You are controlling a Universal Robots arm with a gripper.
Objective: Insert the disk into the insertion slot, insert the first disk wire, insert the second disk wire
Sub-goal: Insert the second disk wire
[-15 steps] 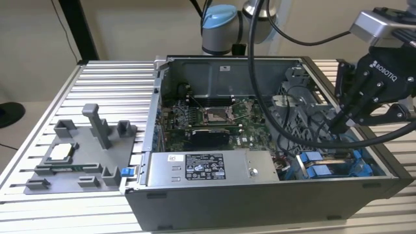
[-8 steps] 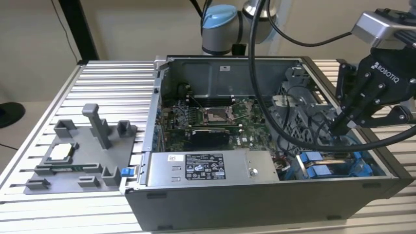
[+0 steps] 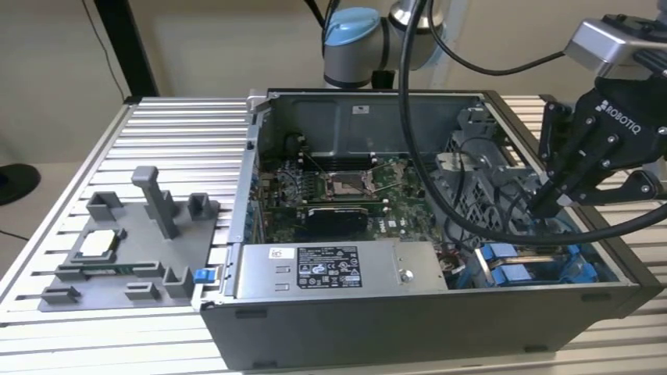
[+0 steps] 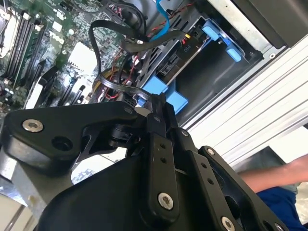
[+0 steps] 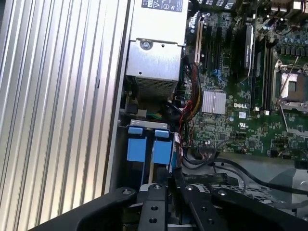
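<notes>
My fingers (image 5: 166, 179): closed, gripping a black disk wire, tips just above the insertion slot (image 5: 144, 149).
Around: black cables (image 3: 490, 226) loop beside me; ribbed aluminium table (image 3: 156, 148).

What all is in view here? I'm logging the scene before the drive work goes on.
Computer case: one, grey, open, on the slatted table.
Power-supply box: one, grey, white sticker, front of case.
Motherboard: one, green, case floor.
Insertion slot: one, grey with blue fittings, case corner at exterior view's right.
Fixture: one, grey, exterior view's left.
Person's arm: one, second wrist view.
Gripper: one, black, over the slot.
</notes>
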